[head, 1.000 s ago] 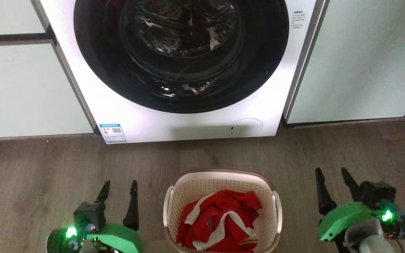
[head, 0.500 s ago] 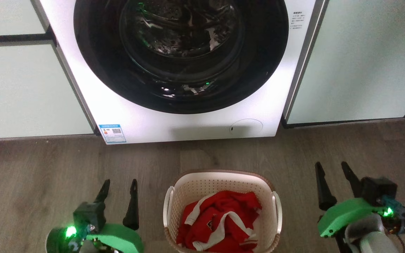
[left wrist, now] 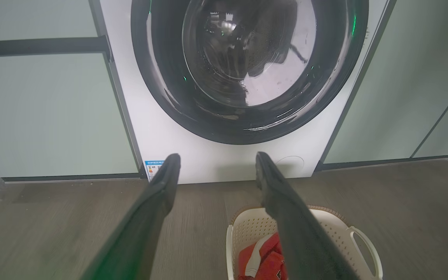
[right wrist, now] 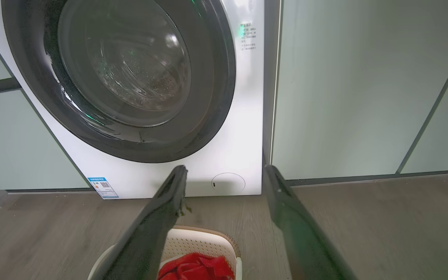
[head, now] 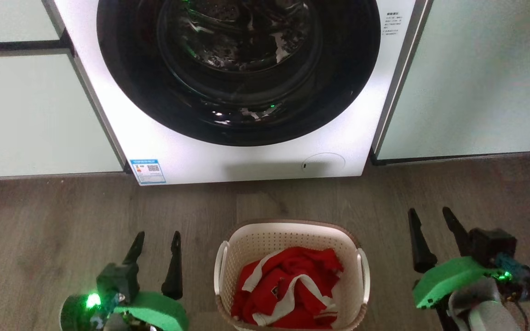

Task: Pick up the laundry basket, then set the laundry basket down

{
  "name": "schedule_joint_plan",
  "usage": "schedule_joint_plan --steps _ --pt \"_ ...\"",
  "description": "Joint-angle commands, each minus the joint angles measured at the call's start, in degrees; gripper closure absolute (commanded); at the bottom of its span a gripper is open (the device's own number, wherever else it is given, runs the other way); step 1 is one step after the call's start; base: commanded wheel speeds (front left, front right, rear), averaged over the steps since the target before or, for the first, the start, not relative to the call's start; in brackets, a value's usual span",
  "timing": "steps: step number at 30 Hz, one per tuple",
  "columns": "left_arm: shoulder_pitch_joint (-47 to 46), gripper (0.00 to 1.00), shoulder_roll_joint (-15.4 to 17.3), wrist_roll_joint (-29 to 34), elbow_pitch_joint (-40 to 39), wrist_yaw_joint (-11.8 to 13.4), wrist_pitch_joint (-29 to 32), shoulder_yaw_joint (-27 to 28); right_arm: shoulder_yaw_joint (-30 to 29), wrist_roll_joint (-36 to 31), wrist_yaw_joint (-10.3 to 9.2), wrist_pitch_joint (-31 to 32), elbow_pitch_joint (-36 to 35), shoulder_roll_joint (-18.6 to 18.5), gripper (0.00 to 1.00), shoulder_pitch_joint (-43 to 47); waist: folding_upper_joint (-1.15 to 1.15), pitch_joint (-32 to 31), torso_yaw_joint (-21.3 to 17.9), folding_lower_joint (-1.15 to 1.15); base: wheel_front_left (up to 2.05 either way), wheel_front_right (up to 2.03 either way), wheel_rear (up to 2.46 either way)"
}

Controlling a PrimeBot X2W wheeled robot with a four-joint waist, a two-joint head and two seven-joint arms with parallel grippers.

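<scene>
Grey wood floor, pale cabinets behind. Washer set between them, round dark door facing me.

Basket stands on the floor in front of the washer, upright, between my two grippers and touching neither. Red garment with white trim heaped inside, below the rim.

Left gripper: near the basket's left side. Jaws parted by a moderate gap, nothing between them.
Right gripper: farther out on the right, well apart from the basket. Jaws parted about the same, empty.
Fingers on both point toward the washer.

Left handle and right handle: thin white loops on the two sides.

Judgement: approach to the pick-up, nothing gripped yet.

To do it well:
- Bring both grippers inward and down, the right having more ground to cover.
- Set one finger of each through its loop.
- Close both at about the same time.
- Lift evenly so the basket stays level and the garment stays in.

Risk: pushing from one side first would likely slide the light basket.
</scene>
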Motion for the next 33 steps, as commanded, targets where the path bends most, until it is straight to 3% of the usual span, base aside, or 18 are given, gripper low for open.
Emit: schedule_joint_plan --steps 1,9,10,33 --pt "-3.59 0.00 0.52 0.56 -2.30 0.32 -0.63 2.14 1.25 -0.67 -0.25 -0.10 -2.33 -0.38 0.00 -1.23 0.00 0.08 0.02 0.00 0.00 0.00 0.00" --pt "-3.86 0.00 0.52 0.70 -2.83 0.02 -0.72 2.43 1.18 -0.66 -0.25 0.18 -2.45 -0.39 0.00 -1.33 0.00 0.35 -0.03 0.00 0.00 0.00 0.00" --pt "-0.10 1.00 0.00 0.33 -0.99 -0.09 -0.05 0.12 -0.01 0.00 0.00 0.24 -0.24 0.00 1.00 0.00 0.00 0.37 -0.03 0.00 0.00 0.00 0.00" --pt "-1.11 1.00 -1.00 -13.00 1.39 -2.94 2.97 3.93 -1.57 13.35 -0.03 3.00 1.60 0.23 1.00 -0.71 0.00 0.87 0.15 0.00 0.00 0.00 0.00"
